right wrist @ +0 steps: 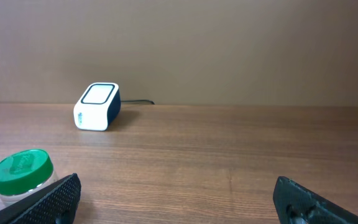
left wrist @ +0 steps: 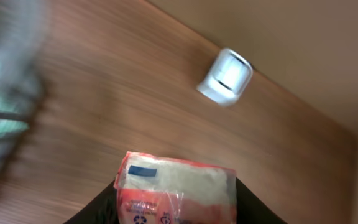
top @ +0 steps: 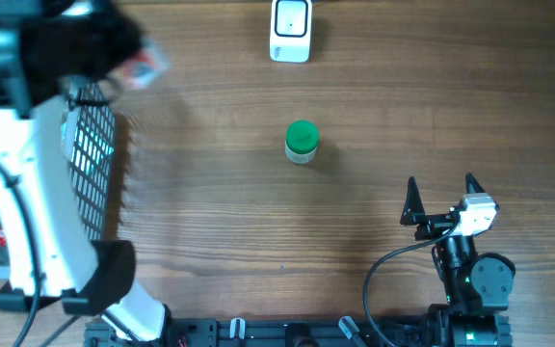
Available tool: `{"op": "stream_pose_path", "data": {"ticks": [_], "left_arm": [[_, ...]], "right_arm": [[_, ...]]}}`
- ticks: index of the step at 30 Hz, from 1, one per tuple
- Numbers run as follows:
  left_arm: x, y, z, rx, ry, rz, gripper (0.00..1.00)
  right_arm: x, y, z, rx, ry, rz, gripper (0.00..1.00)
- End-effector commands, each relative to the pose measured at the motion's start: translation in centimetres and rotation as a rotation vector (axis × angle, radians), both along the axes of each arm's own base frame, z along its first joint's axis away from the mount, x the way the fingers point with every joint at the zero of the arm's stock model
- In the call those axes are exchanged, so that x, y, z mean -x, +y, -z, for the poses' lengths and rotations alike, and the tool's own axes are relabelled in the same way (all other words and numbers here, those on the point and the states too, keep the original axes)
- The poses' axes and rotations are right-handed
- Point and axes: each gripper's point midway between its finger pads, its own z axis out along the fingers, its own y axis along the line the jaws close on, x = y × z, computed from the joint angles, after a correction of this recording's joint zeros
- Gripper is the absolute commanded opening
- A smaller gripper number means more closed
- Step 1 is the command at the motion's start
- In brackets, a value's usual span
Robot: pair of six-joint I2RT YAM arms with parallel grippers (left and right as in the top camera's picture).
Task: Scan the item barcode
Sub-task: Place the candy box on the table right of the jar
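Light soft and even across all three views; I see only faint shadows beside the jar (top: 301, 142) and scanner (top: 290, 29). Overhead: left arm (top: 75, 40) smeared by motion blur. Left wrist: basket (left wrist: 5, 93) heavily blurred, packet (left wrist: 176, 186) fairly sharp. Right wrist crisp

The table (top: 374, 96) is matt, grained wood. The packet (left wrist: 178, 186) I hold looks, through the blur, like glossy, crinkled plastic film. The scanner (top: 290, 29) is smooth white plastic; the lid (top: 302, 135), green plastic.
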Motion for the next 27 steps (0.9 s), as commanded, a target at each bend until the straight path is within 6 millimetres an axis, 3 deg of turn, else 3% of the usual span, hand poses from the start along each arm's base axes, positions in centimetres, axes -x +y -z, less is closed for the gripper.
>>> {"op": "stream_pose_path", "data": {"ticks": [1,3,4,5,9,10,12,15,16,19,23,25,27], "left_arm": [[-1.6,-9.2,1.5,0.047,0.006,0.148,0.43],[-2.4,-16.1,3.6,0.044,0.013,0.289,0.45],[-2.6,-19.9,5.7,0.035,0.039,0.359,0.47],[-2.5,-22.0,7.3,0.026,0.063,0.397,0.47],[-1.7,-30.9,17.0,-0.048,0.197,0.541,0.49],[-1.3,-32.5,19.5,-0.07,0.232,0.567,0.49],[0.7,-35.7,27.3,-0.144,0.355,0.627,0.47],[2.8,-37.2,32.6,-0.204,0.444,0.665,0.47],[3.3,-37.5,33.6,-0.221,0.458,0.675,0.53],[3.9,-38.3,34.3,-0.241,0.446,0.69,0.59],[2.8,-38.5,33.8,-0.247,0.394,0.682,0.78],[0.4,-36.4,31.5,-0.285,0.333,0.645,0.86],[-1.4,-34.7,27.6,-0.257,0.269,0.622,0.91]], "right_arm": [[0.0,-0.2,-0.2,-0.013,-0.008,0.01,1.0],[0.0,-0.2,-0.2,-0.013,-0.008,0.01,1.0],[0.0,-0.2,-0.2,-0.013,-0.008,0.01,1.0],[0.0,-0.2,-0.2,-0.013,-0.008,0.01,1.0],[0.0,-0.2,-0.2,-0.013,-0.008,0.01,1.0],[0.0,-0.2,-0.2,-0.013,-0.008,0.01,1.0],[0.0,-0.2,-0.2,-0.013,-0.008,0.01,1.0],[0.0,-0.2,-0.2,-0.013,-0.008,0.01,1.0],[0.0,-0.2,-0.2,-0.013,-0.008,0.01,1.0],[0.0,-0.2,-0.2,-0.013,-0.008,0.01,1.0],[0.0,-0.2,-0.2,-0.013,-0.008,0.01,1.0],[0.0,-0.2,-0.2,-0.013,-0.008,0.01,1.0],[0.0,-0.2,-0.2,-0.013,-0.008,0.01,1.0]]}}
